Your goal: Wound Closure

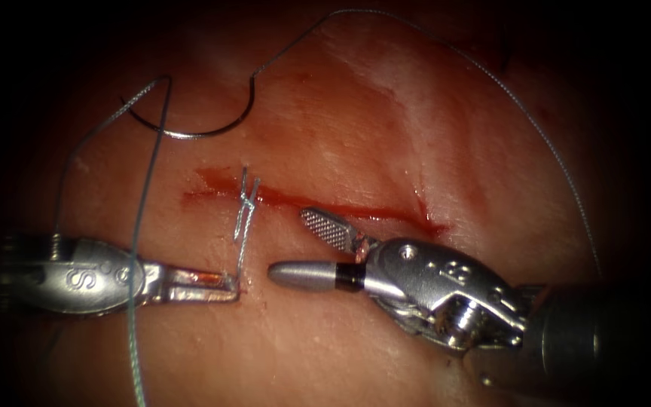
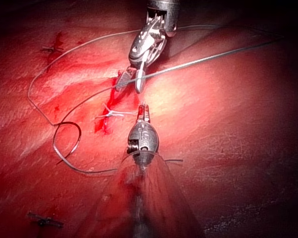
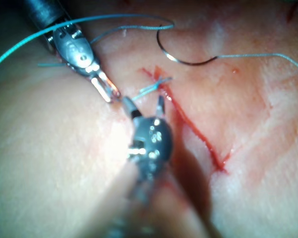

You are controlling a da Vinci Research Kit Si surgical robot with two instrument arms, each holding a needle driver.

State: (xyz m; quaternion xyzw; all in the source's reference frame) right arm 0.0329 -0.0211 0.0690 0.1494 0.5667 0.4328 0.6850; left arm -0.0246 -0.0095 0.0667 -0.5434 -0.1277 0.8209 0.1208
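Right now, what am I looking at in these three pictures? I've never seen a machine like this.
These are two thin robot arms practising stitches on pork belly, the tissue. One picture looks down from above; the other two come from small cameras near each arm. The left tool has its fingers shut on the thread by the knot over the red cut. The right tool is open and holds nothing. The curved needle lies free on the tissue above the cut, held by neither tool and not in the tissue.

Silver left tool [image 1: 224, 284] marked "S", steel right tool [image 1: 299, 245] with black collar
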